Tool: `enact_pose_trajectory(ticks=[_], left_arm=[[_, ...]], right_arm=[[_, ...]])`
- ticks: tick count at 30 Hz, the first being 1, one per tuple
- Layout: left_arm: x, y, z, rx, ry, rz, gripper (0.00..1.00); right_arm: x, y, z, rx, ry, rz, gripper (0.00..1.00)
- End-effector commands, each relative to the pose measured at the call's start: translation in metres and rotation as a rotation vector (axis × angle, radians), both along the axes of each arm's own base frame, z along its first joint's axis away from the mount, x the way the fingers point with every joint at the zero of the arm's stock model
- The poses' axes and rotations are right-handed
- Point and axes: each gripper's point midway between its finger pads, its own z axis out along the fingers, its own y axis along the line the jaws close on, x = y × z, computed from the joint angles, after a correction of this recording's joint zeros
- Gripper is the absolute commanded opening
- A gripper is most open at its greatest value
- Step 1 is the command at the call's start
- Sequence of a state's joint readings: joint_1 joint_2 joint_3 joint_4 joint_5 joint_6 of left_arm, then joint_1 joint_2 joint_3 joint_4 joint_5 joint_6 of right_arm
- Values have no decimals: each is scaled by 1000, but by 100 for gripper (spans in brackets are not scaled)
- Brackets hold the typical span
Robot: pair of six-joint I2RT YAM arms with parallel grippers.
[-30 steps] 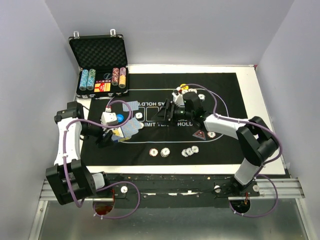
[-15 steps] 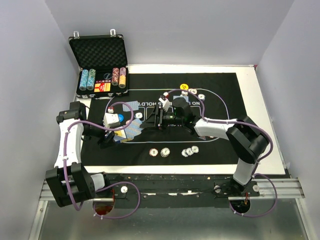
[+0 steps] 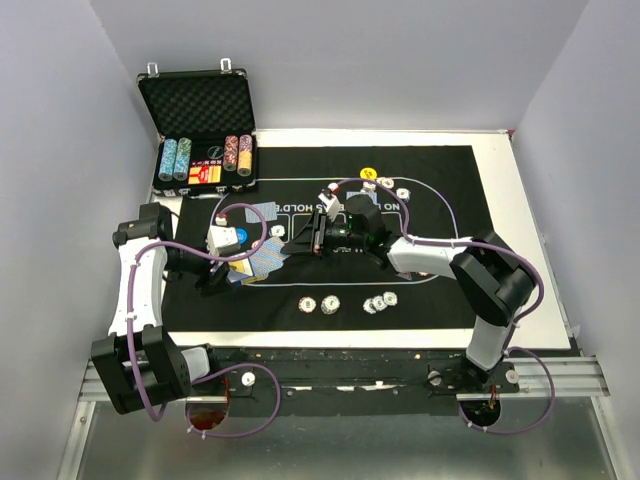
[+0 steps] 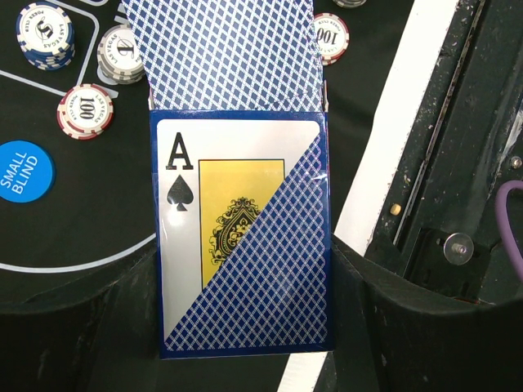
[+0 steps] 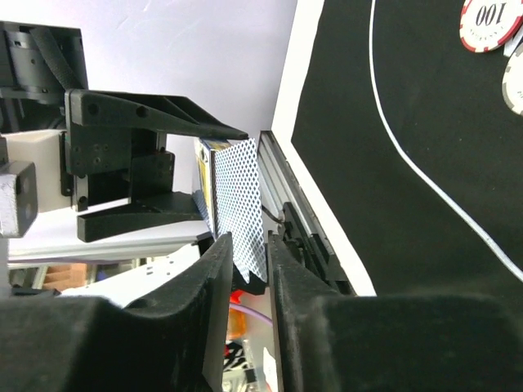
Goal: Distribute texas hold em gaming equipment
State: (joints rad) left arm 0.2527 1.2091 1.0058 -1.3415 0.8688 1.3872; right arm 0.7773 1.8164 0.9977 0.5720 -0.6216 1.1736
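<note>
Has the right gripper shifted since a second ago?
Yes. The right gripper has swung left across the mat, away from the yellow button, and now reaches the card deck.

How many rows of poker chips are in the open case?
4. Two bluish rows lie side by side at the left end of the case, and two reddish rows at its right end. More may be hidden in the middle.

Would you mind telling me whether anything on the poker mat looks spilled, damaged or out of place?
Nothing stands out. The chips sit in small groups on the mat, and the card box in the left tool is intact, cards sliding out of its top.
</note>
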Motion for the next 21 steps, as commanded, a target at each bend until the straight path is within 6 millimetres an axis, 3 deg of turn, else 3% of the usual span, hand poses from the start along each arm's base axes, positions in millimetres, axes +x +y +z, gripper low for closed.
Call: enact_pose_trajectory(ticks=[1,4,6,21], left_arm=[[-55,-24,16,-128,231,-10,12],[-54,-24,16,-127,237,-8,12],[-54,-24,16,-127,237,-7,12],[-53,-24,15,-132,252,-5,12]], right_arm=[[7,5,9,25,-24,-24,26],[7,5,11,27,-23,-29,14],[8,4,10,25,-20,-31,11],[12,-19,17,-5,-54,-93,10]])
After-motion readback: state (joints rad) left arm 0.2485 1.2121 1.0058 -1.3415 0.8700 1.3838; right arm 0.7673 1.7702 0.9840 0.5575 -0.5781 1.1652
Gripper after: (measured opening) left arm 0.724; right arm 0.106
